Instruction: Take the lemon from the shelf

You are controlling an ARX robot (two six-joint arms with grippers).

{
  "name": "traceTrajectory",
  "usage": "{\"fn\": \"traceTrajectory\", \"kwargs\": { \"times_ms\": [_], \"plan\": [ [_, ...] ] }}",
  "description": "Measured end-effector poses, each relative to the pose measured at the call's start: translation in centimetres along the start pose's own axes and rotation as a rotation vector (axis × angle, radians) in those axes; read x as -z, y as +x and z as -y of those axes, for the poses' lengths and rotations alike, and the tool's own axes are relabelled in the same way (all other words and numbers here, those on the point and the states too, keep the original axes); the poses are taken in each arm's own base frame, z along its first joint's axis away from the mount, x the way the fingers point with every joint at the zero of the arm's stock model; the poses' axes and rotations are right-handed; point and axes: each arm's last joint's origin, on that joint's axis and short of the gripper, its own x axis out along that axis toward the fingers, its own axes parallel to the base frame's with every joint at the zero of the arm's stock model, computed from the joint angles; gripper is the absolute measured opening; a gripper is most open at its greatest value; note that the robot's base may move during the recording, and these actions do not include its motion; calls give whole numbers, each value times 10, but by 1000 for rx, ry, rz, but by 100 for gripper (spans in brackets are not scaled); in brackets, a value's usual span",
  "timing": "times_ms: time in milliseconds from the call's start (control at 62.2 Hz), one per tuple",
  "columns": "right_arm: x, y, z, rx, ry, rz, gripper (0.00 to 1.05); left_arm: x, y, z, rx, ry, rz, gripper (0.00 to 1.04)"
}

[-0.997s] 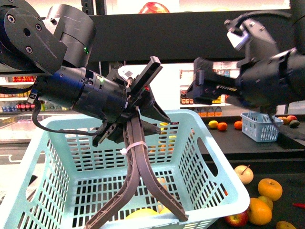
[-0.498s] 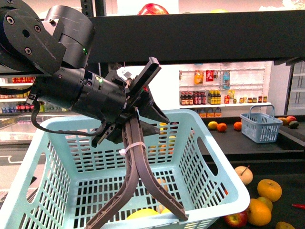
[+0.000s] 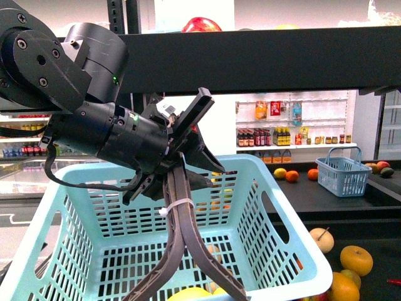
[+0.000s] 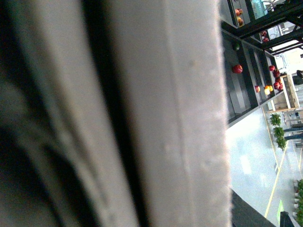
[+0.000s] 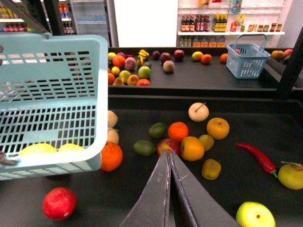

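Observation:
My left gripper (image 3: 183, 157) is shut on the tied brown handles (image 3: 178, 207) of a light-blue slatted basket (image 3: 276, 219) and holds it up in front of the black shelf (image 3: 282, 59). Two bright yellow rounded fruits, which look like lemons (image 5: 38, 149), lie in the basket (image 5: 102, 94); one shows at the bottom of the front view (image 3: 188, 293). My right gripper (image 5: 168, 153) is shut and empty. It hovers over the dark shelf tray (image 5: 118, 198), just short of a cluster of red and orange fruit. The left wrist view is filled by a blurred grey surface.
On the tray lie oranges (image 5: 191, 148), limes (image 5: 144, 148), a pale stemmed fruit (image 5: 198, 112), a red chili (image 5: 258, 157), a red fruit (image 5: 59, 202) and a yellow-green fruit (image 5: 255, 215). A small blue basket (image 5: 246, 61) stands on the far tray.
My right arm has moved out of the front view. My left arm still holds the basket, which has shifted only slightly.

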Motion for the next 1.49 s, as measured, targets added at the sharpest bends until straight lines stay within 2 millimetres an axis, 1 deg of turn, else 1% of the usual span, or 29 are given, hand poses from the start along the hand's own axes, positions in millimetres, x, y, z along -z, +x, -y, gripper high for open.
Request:
{"fn": "traceTrajectory", "kwargs": {
  "times_ms": [305,434,675,1302,1382,1495],
  "plan": [
    [14,-16,0,0,0,2,3,0,0,0,1,2,0,29],
    [16,-21,0,0,0,6,3,0,0,0,1,1,-1,29],
    [27,-30,0,-1,0,14,3,0,0,0,0,0,0,29],
    [27,-43,0,-1,-1,22,3,0,0,0,1,0,0,29],
    [31,-50,0,-1,-1,-13,3,0,0,0,1,0,0,29],
    [29,-53,0,-1,-1,21,3,0,0,-1,-2,0,2,29]
  ]
}}
